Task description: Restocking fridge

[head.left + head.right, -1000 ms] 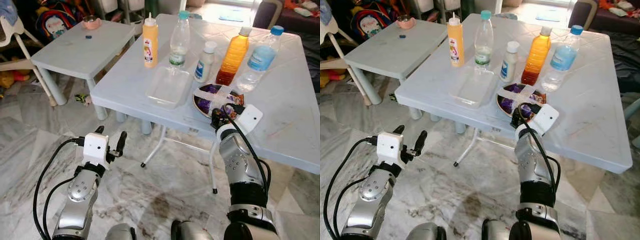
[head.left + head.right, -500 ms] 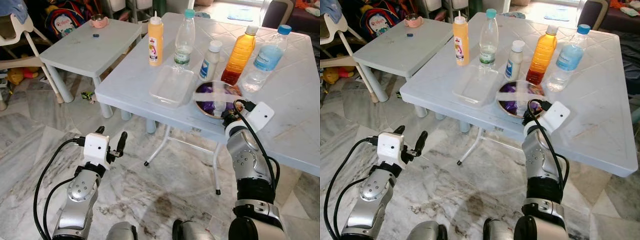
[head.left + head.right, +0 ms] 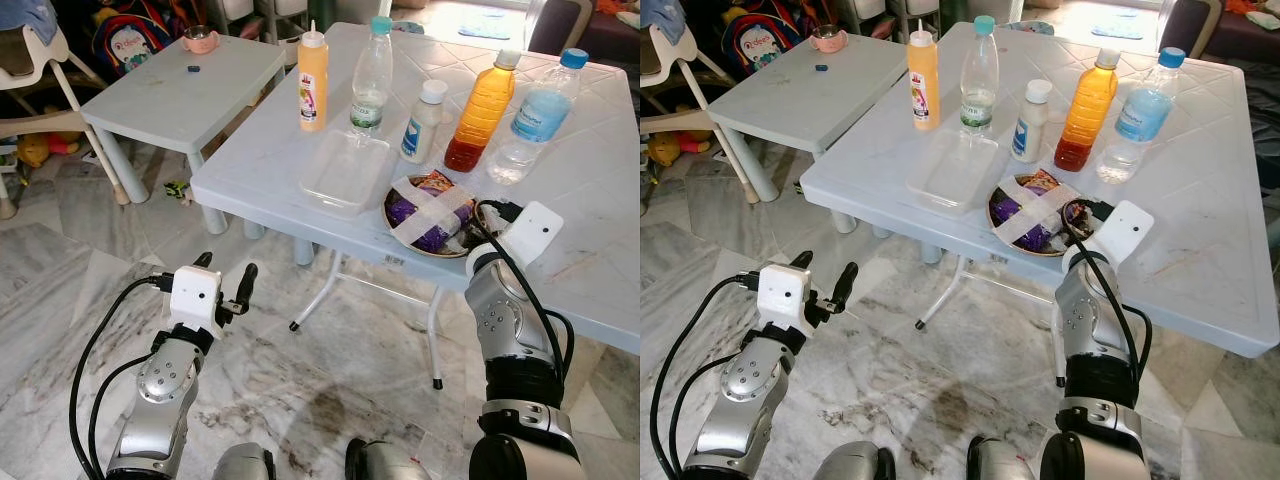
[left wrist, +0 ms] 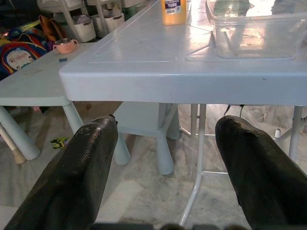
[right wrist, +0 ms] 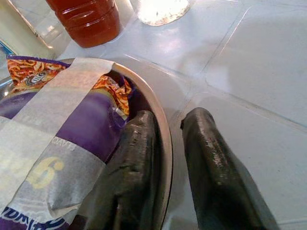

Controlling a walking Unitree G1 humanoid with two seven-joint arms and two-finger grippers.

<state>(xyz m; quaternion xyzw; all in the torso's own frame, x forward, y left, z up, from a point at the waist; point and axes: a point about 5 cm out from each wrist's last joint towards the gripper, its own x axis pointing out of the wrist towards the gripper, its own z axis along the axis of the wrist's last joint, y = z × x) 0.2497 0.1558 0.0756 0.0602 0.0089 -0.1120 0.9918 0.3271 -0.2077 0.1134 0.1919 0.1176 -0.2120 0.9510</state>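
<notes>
A metal bowl (image 3: 395, 217) holding purple snack packets (image 3: 428, 205) under crossed white tape sits near the front edge of the big white table (image 3: 250, 170). My right gripper (image 3: 479, 214) is at the bowl's right side. One finger (image 5: 132, 158) lies inside the bowl rim (image 5: 144, 86) and the other outside, so the gripper (image 5: 169, 120) is open around the rim. Behind stand an orange squeeze bottle (image 3: 312, 80), a clear water bottle (image 3: 371, 65), a small white bottle (image 3: 424, 108), an amber juice bottle (image 3: 482, 100) and a blue-label water bottle (image 3: 535, 105). My left gripper (image 3: 225, 268) is held open in front of the table's edge.
An empty clear plastic container (image 3: 345, 172) lies left of the bowl. A lower white table (image 3: 170, 95) with a pink cup (image 3: 200, 40) stands at the left, with a white chair (image 3: 40, 70) and a backpack beyond. Metal table legs (image 3: 315, 295) stand on the marble floor.
The view has shifted slightly. My right gripper has moved from the bowl's near edge round to its right rim, and more of the taped packets shows. The left arm has held still.
</notes>
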